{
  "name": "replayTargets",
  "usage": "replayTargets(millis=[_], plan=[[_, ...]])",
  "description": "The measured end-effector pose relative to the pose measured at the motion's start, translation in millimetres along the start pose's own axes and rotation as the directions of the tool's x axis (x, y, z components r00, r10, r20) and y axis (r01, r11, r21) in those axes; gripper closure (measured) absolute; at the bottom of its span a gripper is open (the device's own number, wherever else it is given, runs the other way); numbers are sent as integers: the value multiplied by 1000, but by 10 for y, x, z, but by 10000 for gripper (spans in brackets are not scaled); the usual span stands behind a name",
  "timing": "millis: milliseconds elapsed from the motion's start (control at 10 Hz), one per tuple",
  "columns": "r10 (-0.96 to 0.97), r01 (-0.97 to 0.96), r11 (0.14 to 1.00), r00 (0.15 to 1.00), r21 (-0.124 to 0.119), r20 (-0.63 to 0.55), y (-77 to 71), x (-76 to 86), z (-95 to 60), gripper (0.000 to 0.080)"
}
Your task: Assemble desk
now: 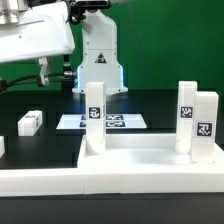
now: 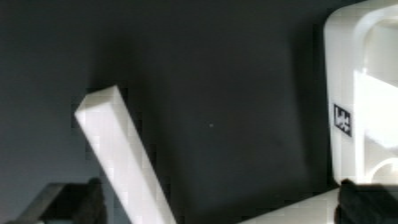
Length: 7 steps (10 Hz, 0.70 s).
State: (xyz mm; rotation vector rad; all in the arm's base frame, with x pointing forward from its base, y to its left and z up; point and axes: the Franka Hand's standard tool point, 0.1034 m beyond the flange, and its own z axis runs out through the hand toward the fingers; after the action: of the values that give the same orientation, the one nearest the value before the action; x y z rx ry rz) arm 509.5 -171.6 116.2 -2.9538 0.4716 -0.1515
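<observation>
The desk panel (image 1: 120, 165), white and rimmed, lies across the front of the exterior view. Three white tagged legs stand upright on it: one toward the left (image 1: 93, 115) and two at the right (image 1: 186, 112) (image 1: 206, 128). Another leg (image 1: 30, 122) lies loose on the black table at the left. My gripper (image 1: 45, 80) hangs well above the table at the back left, open and empty. In the wrist view, its dark fingertips (image 2: 71, 205) frame the gripper's (image 2: 217, 205) wide gap. Below are a slanted white strip (image 2: 121, 150) and a tagged white piece (image 2: 365, 100).
The marker board (image 1: 110, 122) lies flat in the middle of the table behind the panel. The robot's white base (image 1: 98, 60) stands at the back. A further white piece (image 1: 2, 146) shows at the exterior view's left edge.
</observation>
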Motion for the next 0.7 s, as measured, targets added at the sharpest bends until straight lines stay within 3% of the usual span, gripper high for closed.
replayTargets(millis=[200, 300, 600, 700], plan=[[-1, 0, 1000, 999, 13, 54, -32, -52, 18, 150], [-15, 13, 1000, 987, 15, 163, -6, -105, 53, 150], [-155, 188, 980, 920, -59, 361, 447, -392, 295, 150], [-182, 224, 972, 901, -64, 394, 496, -447, 328, 150]])
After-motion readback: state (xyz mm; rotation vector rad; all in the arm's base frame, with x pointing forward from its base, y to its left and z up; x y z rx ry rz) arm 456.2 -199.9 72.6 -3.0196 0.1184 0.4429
